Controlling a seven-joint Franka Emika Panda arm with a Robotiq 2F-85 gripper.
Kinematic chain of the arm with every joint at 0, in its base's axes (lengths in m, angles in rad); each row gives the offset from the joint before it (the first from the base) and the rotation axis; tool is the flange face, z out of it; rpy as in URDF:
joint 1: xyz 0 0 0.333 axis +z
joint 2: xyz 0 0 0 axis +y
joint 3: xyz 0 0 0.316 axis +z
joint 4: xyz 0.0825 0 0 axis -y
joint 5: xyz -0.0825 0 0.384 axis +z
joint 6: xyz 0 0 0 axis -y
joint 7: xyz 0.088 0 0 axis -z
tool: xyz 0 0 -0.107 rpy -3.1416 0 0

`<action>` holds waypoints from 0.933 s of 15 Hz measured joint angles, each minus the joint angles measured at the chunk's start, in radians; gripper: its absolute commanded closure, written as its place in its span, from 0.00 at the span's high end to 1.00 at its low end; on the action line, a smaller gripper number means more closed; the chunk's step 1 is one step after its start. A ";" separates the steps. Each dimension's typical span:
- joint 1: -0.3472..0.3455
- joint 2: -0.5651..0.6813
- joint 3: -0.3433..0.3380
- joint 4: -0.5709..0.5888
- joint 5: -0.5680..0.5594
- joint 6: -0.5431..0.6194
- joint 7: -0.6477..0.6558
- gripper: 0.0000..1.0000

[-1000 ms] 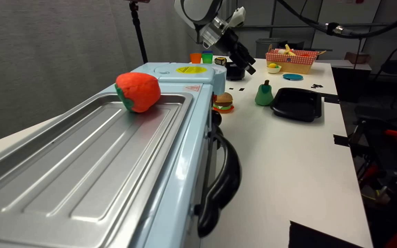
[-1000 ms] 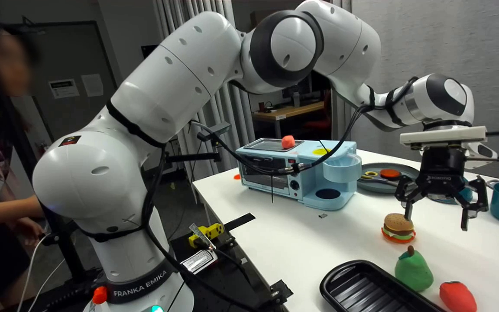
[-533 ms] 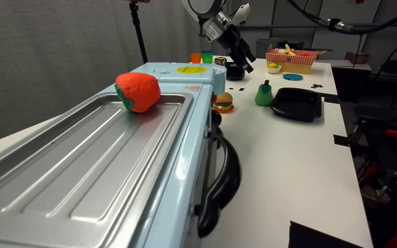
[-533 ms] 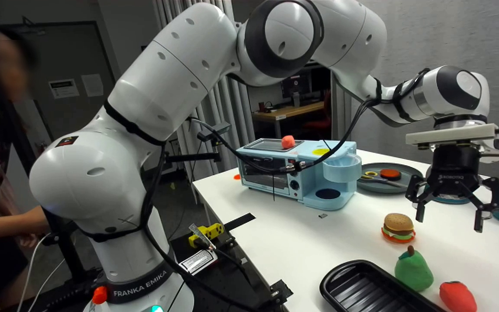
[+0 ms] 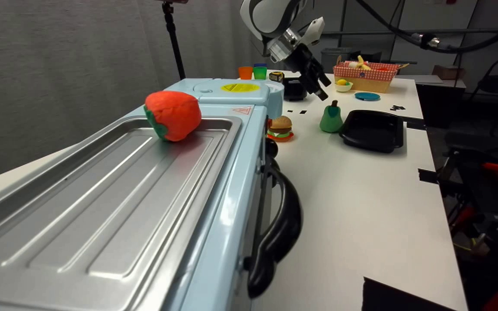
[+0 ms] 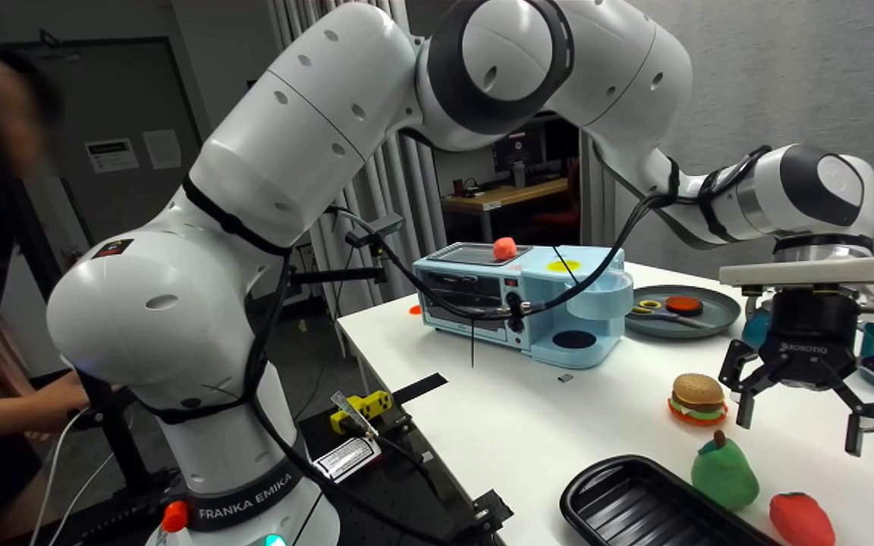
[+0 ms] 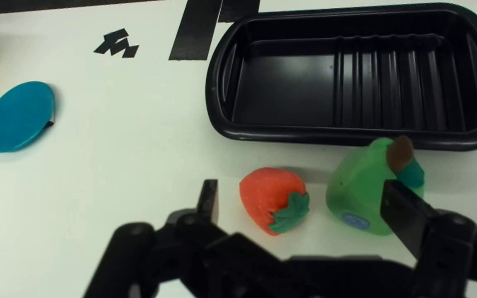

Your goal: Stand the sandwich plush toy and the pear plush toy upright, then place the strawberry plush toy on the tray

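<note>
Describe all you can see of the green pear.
The pear is rounded and green, narrower at the top, with a brown stem, a teal leaf and a blue oval patch; it looks soft. It stands upright on the white table beside the black tray, contact unclear, and apart from the strawberry. The open gripper isn't holding it.

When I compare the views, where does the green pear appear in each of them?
In an exterior view: pear, right of centre, slightly above middle.
In an exterior view: pear, at lower right.
Wrist view: pear, right of centre, below middle.
Shared landmark: black tray, beside the pear in all three.
</note>
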 measured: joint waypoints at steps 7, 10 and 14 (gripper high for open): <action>-0.028 0.000 -0.020 -0.042 -0.009 0.006 -0.003 1.00; -0.033 0.000 -0.024 -0.054 -0.015 0.027 -0.003 1.00; -0.033 0.000 -0.030 -0.054 -0.022 0.046 -0.003 1.00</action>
